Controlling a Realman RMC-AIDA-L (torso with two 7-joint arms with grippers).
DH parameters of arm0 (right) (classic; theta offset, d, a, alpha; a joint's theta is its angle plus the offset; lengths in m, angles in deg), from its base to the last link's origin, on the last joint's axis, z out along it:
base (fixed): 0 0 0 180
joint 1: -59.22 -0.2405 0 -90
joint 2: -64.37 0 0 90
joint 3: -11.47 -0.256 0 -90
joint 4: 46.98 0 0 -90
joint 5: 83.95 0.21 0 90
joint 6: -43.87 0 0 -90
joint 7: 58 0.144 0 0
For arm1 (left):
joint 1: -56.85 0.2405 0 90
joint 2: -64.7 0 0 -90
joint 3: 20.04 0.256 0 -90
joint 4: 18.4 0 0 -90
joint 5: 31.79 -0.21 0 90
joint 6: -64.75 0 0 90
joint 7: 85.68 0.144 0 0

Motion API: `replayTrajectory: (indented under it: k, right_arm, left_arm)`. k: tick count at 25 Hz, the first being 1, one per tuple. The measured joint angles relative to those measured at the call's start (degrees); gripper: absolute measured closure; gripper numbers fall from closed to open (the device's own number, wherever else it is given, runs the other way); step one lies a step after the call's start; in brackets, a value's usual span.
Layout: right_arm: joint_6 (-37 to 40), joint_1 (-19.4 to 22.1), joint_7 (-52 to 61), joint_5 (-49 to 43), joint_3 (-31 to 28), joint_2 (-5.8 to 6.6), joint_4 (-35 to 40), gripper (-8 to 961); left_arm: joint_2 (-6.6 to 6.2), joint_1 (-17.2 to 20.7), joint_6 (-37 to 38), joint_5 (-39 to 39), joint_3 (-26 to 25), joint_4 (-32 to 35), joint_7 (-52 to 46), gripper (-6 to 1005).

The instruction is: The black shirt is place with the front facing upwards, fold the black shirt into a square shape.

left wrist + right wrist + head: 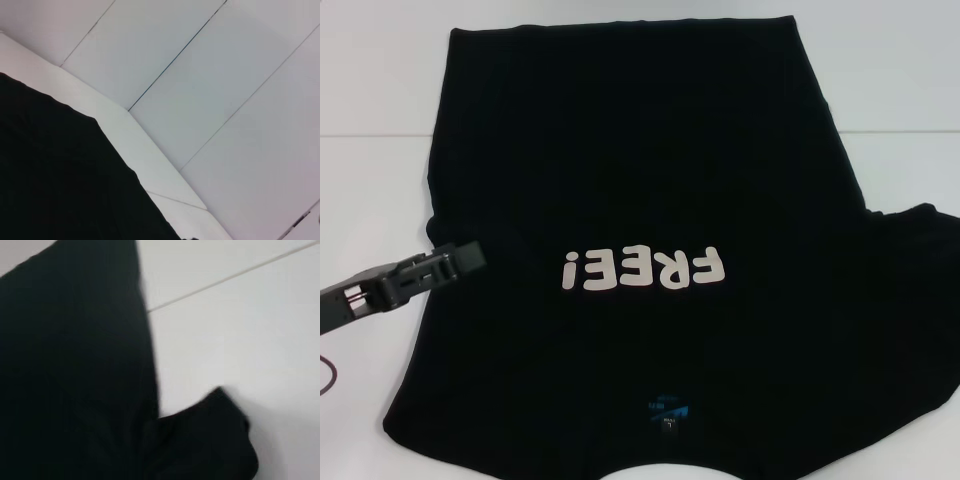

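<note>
Black shirt point(75, 365) filled most of one side of right wrist view, lying on white table point(240, 325). Long fabric edge ran down against white surface. Separate rounded flap of same black fabric point(220, 440) jutted out from main body onto table, likely sleeve. Thin pale seam line point(230, 277) crossed table surface, meeting shirt edge. No gripper fingers showed.

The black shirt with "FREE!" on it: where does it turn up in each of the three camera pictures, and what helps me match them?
Head view: the black shirt fills the middle, print facing up, left pincer at its left edge.
Left wrist view: the shirt fills the lower-left corner.
Right wrist view: it covers the left half, a sleeve poking out low.
Shared landmark: the white table beside the cloth's edge.
</note>
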Motion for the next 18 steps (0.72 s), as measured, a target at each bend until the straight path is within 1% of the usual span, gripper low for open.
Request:
replayTrajectory:
  k: [4, 7, 10, 13, 15, 18]
  right_arm:
    - [5.1, -1.4, -0.5, 1.8, -0.1, -0.62, 0.1, 929]
    - [8.9, -3.3, -0.7, 1.9, 0.5, -1.59, 0.1, 927]
    - [10.7, -5.6, -0.8, 1.9, 2.4, -2.69, 0.1, 925]
    - [10.1, -7.7, -0.8, 1.7, 6.2, -3.59, -0.4, 923]
    - [8.3, -9.3, -0.8, 1.6, 9.0, -4.19, -1.5, 922]
    - [6.3, -11.0, -1.1, 1.6, 11.7, -4.95, -3.4, 920]
  left_arm:
    - [-0.03, 0.0, 0.1, 0.3, -0.2, 0.0, 0.0, 267]
    - [-0.03, 0.0, 0.1, 0.6, -0.2, 0.0, 0.0, 270]
    - [-0.03, 0.0, 0.0, 1.0, -0.2, 0.0, -0.1, 272]
    - [-0.03, 0.0, -0.1, 1.4, -0.2, 0.0, -0.1, 274]
    - [-0.03, 0.0, -0.2, 1.4, -0.2, 0.0, -0.2, 276]
    - [-0.02, 0.1, -0.4, 1.4, -0.3, 0.0, -0.2, 278]
